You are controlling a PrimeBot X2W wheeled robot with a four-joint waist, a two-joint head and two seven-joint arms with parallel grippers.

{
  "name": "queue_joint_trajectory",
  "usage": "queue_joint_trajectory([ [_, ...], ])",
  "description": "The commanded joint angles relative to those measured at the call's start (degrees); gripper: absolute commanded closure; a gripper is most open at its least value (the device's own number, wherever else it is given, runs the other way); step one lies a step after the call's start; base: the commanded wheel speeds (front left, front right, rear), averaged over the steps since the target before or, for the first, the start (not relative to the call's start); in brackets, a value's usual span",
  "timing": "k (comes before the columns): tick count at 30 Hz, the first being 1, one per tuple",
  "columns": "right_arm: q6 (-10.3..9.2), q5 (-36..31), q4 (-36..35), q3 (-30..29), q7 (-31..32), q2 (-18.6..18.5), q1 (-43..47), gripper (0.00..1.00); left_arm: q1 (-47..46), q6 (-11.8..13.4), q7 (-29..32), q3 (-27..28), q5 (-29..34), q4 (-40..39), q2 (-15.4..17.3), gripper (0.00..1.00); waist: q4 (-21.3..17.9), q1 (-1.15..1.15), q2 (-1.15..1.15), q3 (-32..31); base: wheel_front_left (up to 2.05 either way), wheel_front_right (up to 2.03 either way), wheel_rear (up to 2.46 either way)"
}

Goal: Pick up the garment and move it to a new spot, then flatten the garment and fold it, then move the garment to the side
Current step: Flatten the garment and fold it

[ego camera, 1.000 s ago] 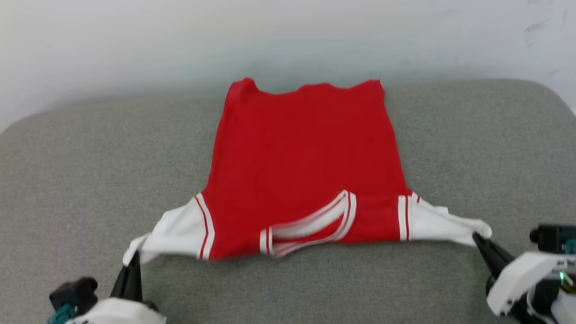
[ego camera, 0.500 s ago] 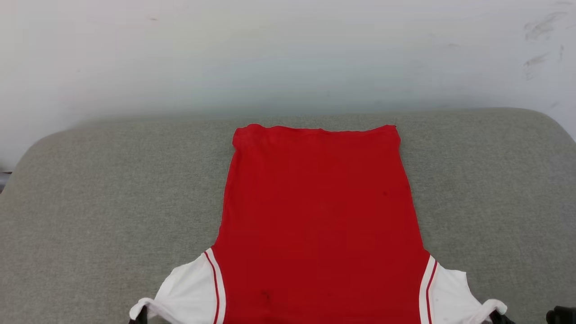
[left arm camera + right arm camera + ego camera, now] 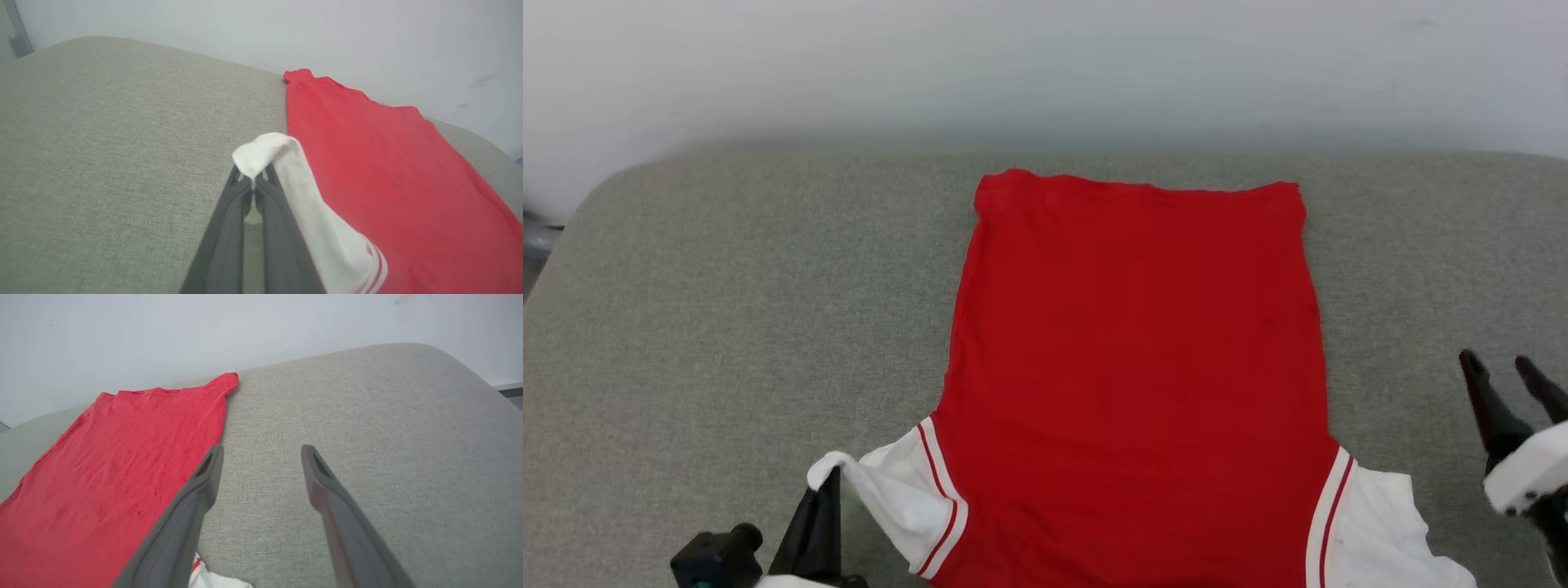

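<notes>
The garment (image 3: pixel 1135 367) lies flat on the grey cushion (image 3: pixel 727 286), your left gripper (image 3: pixel 828 490) pinching its white sleeve (image 3: pixel 890 482), right gripper (image 3: pixel 1499 366) spread empty; pulling one-sided could wrinkle it.

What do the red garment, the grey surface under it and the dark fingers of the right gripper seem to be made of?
Garment: thin knit fabric, probably cotton or polyester jersey, matte; it lies limp with soft wrinkles.
Grey surface: coarse woven upholstery cloth; the weave grain shows.
Right gripper fingers: likely matte moulded plastic or rubber; smooth, without shine.
</notes>
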Motion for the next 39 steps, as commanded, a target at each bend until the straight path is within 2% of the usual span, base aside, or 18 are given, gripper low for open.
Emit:
queue_joint_trajectory([
  [1, -0.04, 0.4, 0.7, 0.0, 0.3, -0.6, -2.2, 0.0, -1.2, -0.2, -0.2, -0.2, 0.4, -0.3, -0.2, 1.0, 1.7, 0.0, 0.0, 2.6, 0.0, 0.0, 0.0],
  [7, -0.04, 2.1, 9.7, 1.4, 7.2, -5.3, -18.5, 0.0, -7.0, -1.3, -1.0, -3.4, 1.9, -1.4, -1.9, 1.0, 5.8, 0.0, 0.0, 10.0, 0.0, 0.0, 0.0],
  [11, -0.04, 3.3, 15.6, 3.7, 14.2, -8.7, -28.8, 0.0, -10.7, -2.3, -1.6, -5.9, 3.5, -2.0, -3.1, 1.0, 8.6, 0.0, 0.0, 14.4, 0.0, 0.0, 0.0],
  [17, -0.04, 3.7, 22.0, 7.5, 24.8, -12.0, -42.4, 0.0, -14.5, -3.3, -2.5, -8.0, 4.5, -2.4, -4.6, 1.0, 11.7, 0.0, 0.0, 19.9, 0.0, 0.0, 0.0],
  [22, -0.04, 2.2, 26.2, 9.0, 30.7, -12.6, -51.2, 0.0, -16.7, -4.0, -2.8, -9.3, 5.1, -2.7, -5.6, 1.0, 13.9, 0.0, 0.0, 24.0, 0.0, 0.0, 0.0],
  [26, -0.04, 1.0, 29.6, 10.0, 33.9, -12.2, -55.0, 0.0, -18.2, -4.2, -3.0, -9.9, 5.5, -2.7, -6.2, 1.0, 15.1, 0.0, 0.0, 26.3, 0.0, 0.0, 0.0],
  [29, -0.03, 0.7, 32.7, 11.2, 37.0, -11.6, -55.4, 0.0, -18.9, -4.4, -3.0, -10.1, 5.9, -2.9, -6.4, 1.0, 15.6, 0.0, 0.0, 27.2, 0.0, 0.0, 0.0],
  [33, -0.02, 1.0, 38.7, 12.8, 44.9, -9.5, -52.4, 0.02, -19.0, -4.5, -3.1, -9.9, 6.0, -3.0, -6.7, 1.0, 15.8, 0.0, 0.0, 27.5, 0.0, 0.0, 0.0],
  [34, -0.02, 0.6, 39.6, 13.2, 46.2, -9.3, -51.9, 0.6, -18.9, -4.5, -3.1, -9.8, 6.0, -2.9, -6.8, 1.0, 15.8, 0.0, 0.0, 27.5, 0.0, 0.0, 0.0],
  [35, -0.02, 0.3, 40.4, 13.2, 47.3, -9.3, -51.8, 1.0, -18.8, -4.5, -3.1, -9.8, 6.1, -2.8, -6.9, 1.0, 15.9, 0.0, 0.0, 27.5, 0.0, 0.0, 0.0],
  [39, -0.06, 0.0, 40.7, 12.0, 46.4, -9.7, -53.2, 1.0, -18.9, -4.7, -3.1, -9.5, 6.0, -2.4, -7.0, 1.0, 16.1, 0.0, 0.0, 27.0, 0.0, 0.0, 0.0],
])
